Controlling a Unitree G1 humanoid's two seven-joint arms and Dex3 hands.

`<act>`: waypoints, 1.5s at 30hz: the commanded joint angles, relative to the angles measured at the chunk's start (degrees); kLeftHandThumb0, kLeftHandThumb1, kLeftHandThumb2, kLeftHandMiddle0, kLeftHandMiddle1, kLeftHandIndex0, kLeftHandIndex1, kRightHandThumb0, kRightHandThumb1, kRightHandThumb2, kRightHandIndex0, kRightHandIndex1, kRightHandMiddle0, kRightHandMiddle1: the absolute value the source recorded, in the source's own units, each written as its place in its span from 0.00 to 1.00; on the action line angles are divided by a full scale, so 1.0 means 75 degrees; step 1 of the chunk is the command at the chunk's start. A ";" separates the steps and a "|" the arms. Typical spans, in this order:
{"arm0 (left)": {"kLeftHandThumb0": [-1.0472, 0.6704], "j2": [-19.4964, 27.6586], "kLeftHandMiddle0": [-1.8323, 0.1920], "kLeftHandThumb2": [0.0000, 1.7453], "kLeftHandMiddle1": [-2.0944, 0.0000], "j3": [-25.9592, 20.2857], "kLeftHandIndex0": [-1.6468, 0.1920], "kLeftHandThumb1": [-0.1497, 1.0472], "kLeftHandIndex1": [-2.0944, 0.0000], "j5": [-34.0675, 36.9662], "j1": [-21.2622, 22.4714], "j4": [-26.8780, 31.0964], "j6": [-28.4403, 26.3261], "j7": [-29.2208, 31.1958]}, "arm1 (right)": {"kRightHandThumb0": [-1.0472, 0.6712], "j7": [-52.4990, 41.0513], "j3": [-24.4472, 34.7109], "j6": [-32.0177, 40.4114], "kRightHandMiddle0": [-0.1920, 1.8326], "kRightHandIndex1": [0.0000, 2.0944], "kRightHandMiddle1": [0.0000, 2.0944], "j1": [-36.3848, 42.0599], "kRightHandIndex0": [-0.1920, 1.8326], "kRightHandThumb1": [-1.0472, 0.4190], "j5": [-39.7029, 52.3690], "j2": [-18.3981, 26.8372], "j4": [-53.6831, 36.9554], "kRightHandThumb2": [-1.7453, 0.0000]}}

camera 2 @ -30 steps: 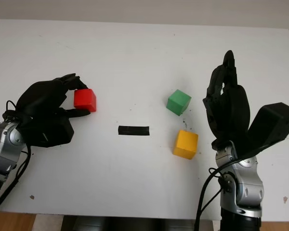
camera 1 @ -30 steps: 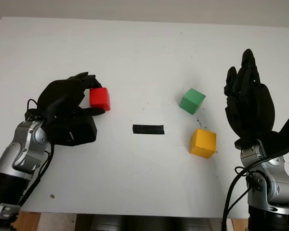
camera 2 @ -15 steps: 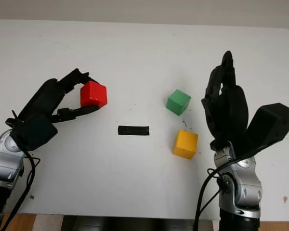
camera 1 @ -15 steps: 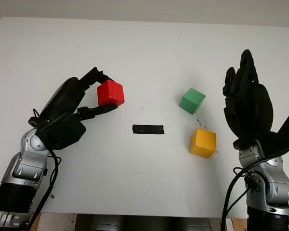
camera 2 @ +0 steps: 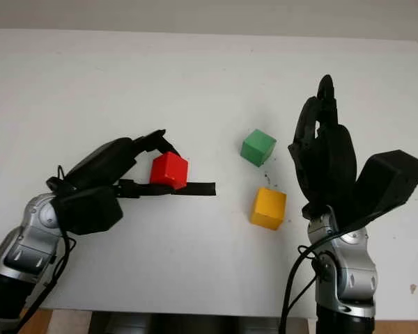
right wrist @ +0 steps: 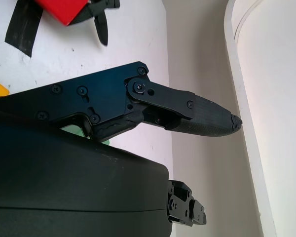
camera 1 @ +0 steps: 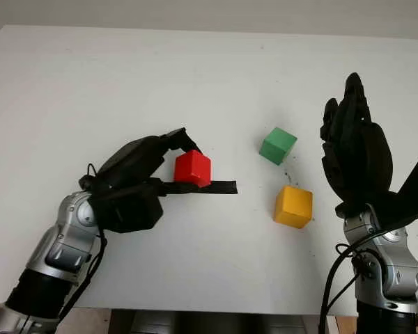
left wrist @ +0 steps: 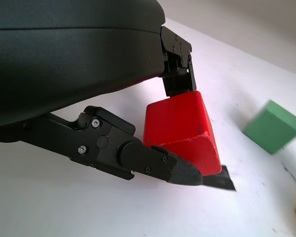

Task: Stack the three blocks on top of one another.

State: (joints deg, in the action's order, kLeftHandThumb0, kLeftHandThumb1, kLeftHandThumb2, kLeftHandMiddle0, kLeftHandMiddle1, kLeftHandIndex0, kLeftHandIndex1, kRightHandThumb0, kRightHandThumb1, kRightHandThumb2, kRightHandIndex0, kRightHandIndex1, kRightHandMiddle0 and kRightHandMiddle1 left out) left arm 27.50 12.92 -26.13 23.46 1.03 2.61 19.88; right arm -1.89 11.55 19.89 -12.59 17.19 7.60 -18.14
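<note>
Left eye view: the black three-finger left hand [camera 1: 143, 174] grasps the small red cube block [camera 1: 192, 168] over the left end of the black tape strip [camera 1: 219, 186] on the white table [camera 1: 195, 76].
Right eye view: the green cube block [camera 2: 258, 147] sits beyond the yellow cube block [camera 2: 268, 208], apart; the black right hand [camera 2: 325, 156] is raised beside them, holding nothing.
Left wrist view: fingers [left wrist: 138, 157] clamp the red block on two sides.
Right wrist view: one finger [right wrist: 187, 112] extends, gripping nothing.
</note>
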 commanded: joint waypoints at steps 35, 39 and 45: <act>0.37 -0.0186 0.85 0.06 0.98 0.1056 0.81 1.00 0.15 -0.2103 0.1142 0.0356 -0.0694 0.0970 | 0.20 0.0165 -0.0162 0.0057 0.00 0.00 0.00 0.0198 0.00 0.00 -0.0047 -0.0209 -0.0382 0.58; 0.29 -0.0164 0.91 0.05 0.99 0.1119 0.97 1.00 0.40 -0.2257 0.1065 0.0437 -0.0702 0.1109 | 0.20 0.0210 -0.0147 0.0068 0.00 0.00 0.00 0.0190 0.00 0.00 -0.0067 -0.0239 -0.0385 0.58; 0.25 -0.0198 0.97 0.06 0.99 0.1127 1.00 1.00 0.72 -0.2027 0.1013 0.0357 -0.0594 0.1348 | 0.19 0.0272 -0.0164 0.0120 0.00 0.00 0.00 0.0169 0.00 0.00 -0.0075 -0.0257 -0.0419 0.59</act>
State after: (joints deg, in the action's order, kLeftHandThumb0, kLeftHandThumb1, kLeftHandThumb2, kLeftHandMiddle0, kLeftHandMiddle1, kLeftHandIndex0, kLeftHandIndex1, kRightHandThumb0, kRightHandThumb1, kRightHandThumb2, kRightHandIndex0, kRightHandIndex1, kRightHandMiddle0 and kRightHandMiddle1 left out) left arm 25.93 20.73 -41.80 31.85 3.18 -2.27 29.73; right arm 0.01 9.99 20.46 -11.57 16.48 5.82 -19.86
